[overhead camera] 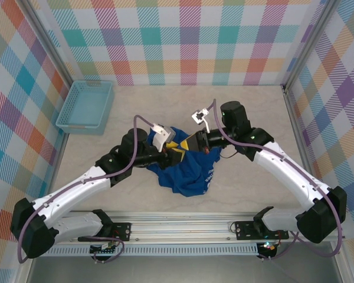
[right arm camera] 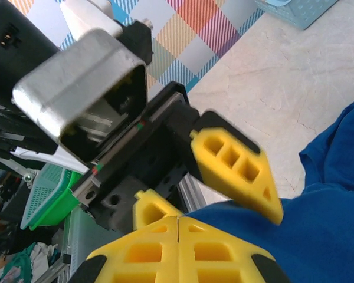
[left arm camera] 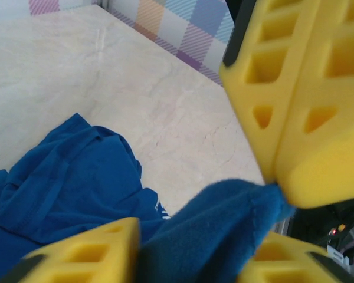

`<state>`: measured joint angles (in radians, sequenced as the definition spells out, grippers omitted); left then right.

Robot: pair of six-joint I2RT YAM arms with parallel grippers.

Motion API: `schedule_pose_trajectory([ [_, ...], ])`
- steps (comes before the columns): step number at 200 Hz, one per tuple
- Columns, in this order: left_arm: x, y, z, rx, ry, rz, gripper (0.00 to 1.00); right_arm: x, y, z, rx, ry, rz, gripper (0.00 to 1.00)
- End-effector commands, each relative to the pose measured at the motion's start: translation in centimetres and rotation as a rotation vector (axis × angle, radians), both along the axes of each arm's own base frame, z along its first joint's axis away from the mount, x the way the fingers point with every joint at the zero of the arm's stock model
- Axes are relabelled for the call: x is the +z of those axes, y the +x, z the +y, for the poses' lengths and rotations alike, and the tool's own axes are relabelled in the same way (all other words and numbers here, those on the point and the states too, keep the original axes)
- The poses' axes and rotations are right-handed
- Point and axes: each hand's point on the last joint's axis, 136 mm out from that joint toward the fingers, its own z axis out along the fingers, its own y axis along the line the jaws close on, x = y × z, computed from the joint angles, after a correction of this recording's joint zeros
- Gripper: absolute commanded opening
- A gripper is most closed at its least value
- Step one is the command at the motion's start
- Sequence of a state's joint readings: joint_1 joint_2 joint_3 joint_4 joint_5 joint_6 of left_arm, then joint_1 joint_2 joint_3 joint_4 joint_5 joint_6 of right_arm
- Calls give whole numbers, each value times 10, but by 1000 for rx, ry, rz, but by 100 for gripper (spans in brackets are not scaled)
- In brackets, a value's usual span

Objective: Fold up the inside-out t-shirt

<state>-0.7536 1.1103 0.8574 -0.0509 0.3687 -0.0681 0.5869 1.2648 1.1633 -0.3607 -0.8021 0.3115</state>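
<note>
Well off to the left of both sets of fingers, a light blue basket sits at the far side of the table and has no part in this step.

The left fingers stand apart, and a thick ridge of blue cloth fills the gap between them. I cannot tell whether they are pressing on it or only bracketing it. Below and to the near side of both sets of fingers, the t-shirt lies crumpled in a heap on the table, not spread out at all. One bunch of it is lifted up to where the two arms meet.

The right fingers are pressed together, tip to tip with the left ones, and pinch the end of that raised bunch.

By my reading, folding has not begun. This looks like the sorting-out stage, finding a hem or shoulder to work from. The next move probably calls for two firm, separate holds. Then the fingers draw apart sideways so the cloth opens and can be laid flat before any fold.
</note>
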Motion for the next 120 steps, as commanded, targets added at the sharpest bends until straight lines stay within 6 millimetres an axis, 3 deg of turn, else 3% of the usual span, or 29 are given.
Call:
schedule_pose_trajectory([
  [1, 24, -5, -10, -46, -59, -31, 9, 15, 1, -1, 3, 37, -3, 0],
  [14, 25, 0, -8, -8, -62, -11, 0, 13, 9, -9, -52, 16, 0, 0],
  [29, 21, 11, 0, 87, -54, 34, 0, 4, 19, -26, -173, -62, -43, 21],
  [50, 20, 18, 7, 161, -92, 110, 0, -11, 12, -42, -237, -115, -119, 31],
  [81, 24, 13, 5, 144, -173, 201, 0, -45, -24, -17, -118, -98, -127, 30],
  [120, 32, 8, 7, 129, -221, 218, 0, -77, -14, -5, -143, -111, -79, 24],
])
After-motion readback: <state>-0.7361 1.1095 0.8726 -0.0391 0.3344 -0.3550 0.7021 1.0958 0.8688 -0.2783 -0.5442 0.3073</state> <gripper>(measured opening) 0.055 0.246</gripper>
